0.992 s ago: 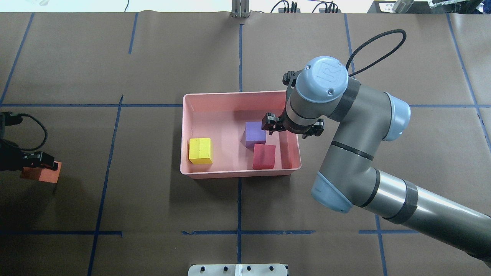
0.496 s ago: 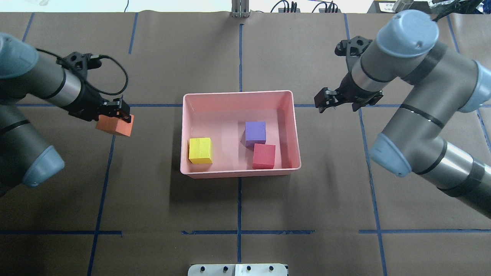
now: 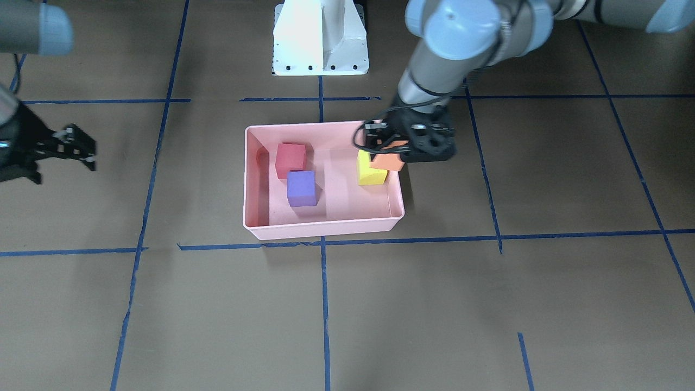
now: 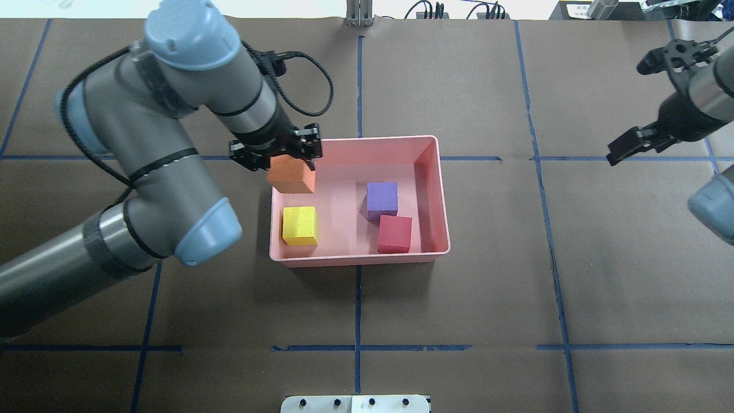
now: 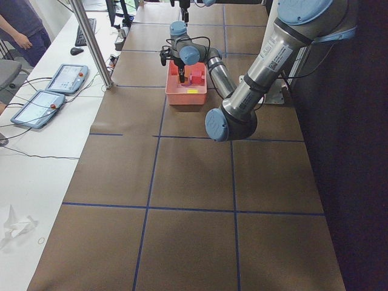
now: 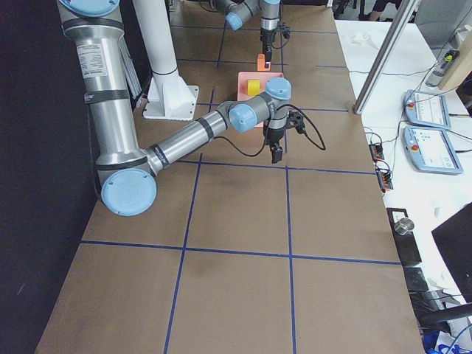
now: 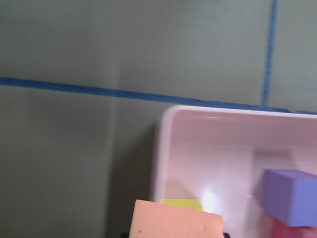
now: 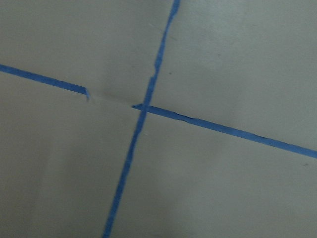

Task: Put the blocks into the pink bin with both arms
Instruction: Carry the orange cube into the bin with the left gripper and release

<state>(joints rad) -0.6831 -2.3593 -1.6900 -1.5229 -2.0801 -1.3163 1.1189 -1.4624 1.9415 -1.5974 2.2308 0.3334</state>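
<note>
The pink bin stands mid-table. In it lie the yellow block, the purple block and the red block. My left gripper is shut on the orange block and holds it above the bin's far-left corner, over the rim. The left wrist view shows the orange block at the bottom edge, with the bin's corner above it in the picture. My right gripper is open and empty, far right of the bin over bare table.
The white pedestal base stands at the robot's side of the table. Blue tape lines cross the brown table cover. A side bench with tablets and a metal post lies beyond the far edge.
My left arm has carried the orange block from the table's left side to above the bin's far-left corner. My right arm has drawn back from the bin to the far right.
</note>
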